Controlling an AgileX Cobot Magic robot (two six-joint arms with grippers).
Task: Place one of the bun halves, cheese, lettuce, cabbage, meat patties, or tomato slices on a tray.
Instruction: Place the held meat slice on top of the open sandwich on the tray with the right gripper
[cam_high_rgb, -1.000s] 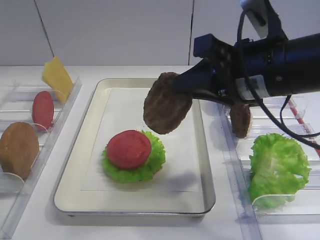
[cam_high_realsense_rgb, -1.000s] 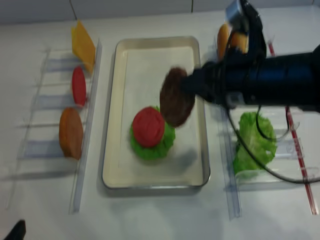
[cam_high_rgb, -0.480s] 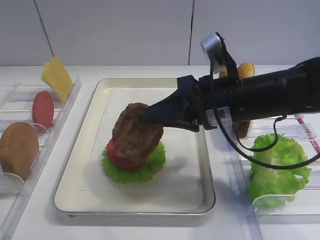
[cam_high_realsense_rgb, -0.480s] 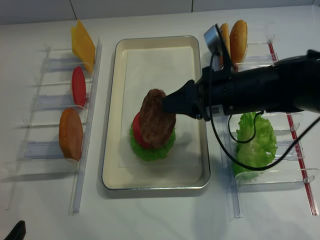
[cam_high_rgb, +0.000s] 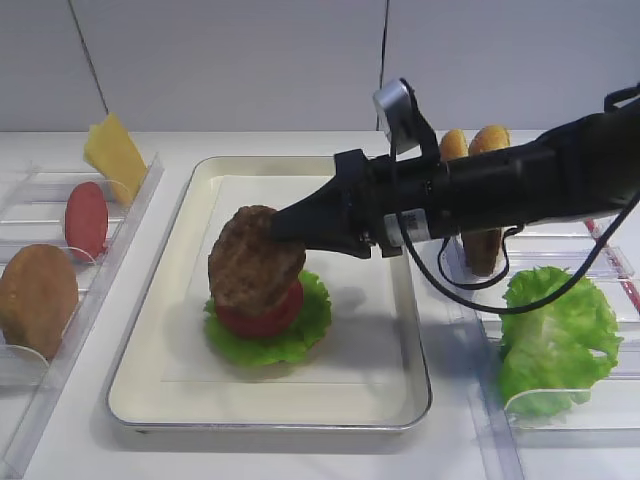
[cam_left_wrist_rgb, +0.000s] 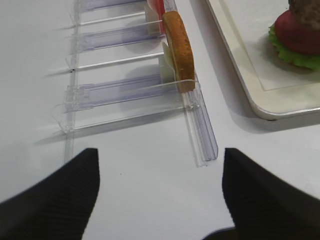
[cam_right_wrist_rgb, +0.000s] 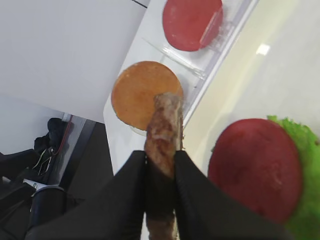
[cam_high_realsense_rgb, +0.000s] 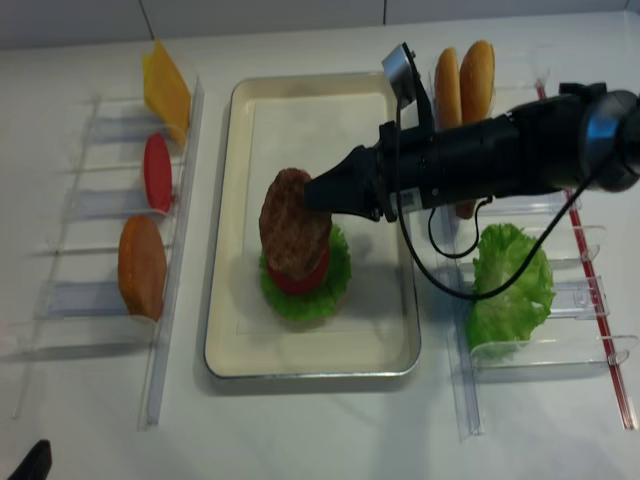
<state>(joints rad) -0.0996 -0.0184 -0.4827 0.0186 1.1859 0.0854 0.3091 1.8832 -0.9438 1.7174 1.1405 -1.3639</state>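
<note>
A: Looking at the exterior high view first: where is the meat patty (cam_high_rgb: 255, 272)?

B: Over the middle of the tray (cam_high_rgb: 150, 392), tilted, its lower edge on the tomato slice (cam_high_rgb: 265, 312), which lies on a lettuce leaf (cam_high_rgb: 290, 336). The right gripper (cam_high_rgb: 285, 222) reaches in from the right and is clamped on the patty's upper right edge.

A: And around the tray?

B: On the left, a clear rack (cam_high_rgb: 40, 360) holds a bun half (cam_high_rgb: 36, 298), another tomato slice (cam_high_rgb: 86, 219) and the cheese (cam_high_rgb: 114, 156). On the right stand two more bun halves (cam_high_rgb: 478, 142) and a big lettuce bunch (cam_high_rgb: 556, 340).

A: The right wrist view?

B: The two black fingers (cam_right_wrist_rgb: 130, 186) pinch the patty (cam_right_wrist_rgb: 164, 135) edge-on, narrow. Beyond it the rack's bun half (cam_right_wrist_rgb: 144, 96) and tomato slice (cam_right_wrist_rgb: 191, 21); at the right the tomato slice on the tray (cam_right_wrist_rgb: 255, 169) with the green leaf (cam_right_wrist_rgb: 304, 150) under it.

A: The left wrist view?

B: The left gripper's dark fingers (cam_left_wrist_rgb: 50, 200) stand wide apart, holding nothing, above the white worktop (cam_left_wrist_rgb: 145, 200). Ahead is the rack (cam_left_wrist_rgb: 125, 90) with the bun half on edge (cam_left_wrist_rgb: 179, 50); the tray corner (cam_left_wrist_rgb: 270, 107) is at the right.

A: And the realsense high view?

B: From above, the patty (cam_high_realsense_rgb: 292, 222) covers most of the tomato slice (cam_high_realsense_rgb: 300, 278), the leaf (cam_high_realsense_rgb: 318, 296) showing round it, with the right gripper (cam_high_realsense_rgb: 320, 190) shut on the patty's right side. The left gripper's tip shows at the bottom left corner there.
</note>
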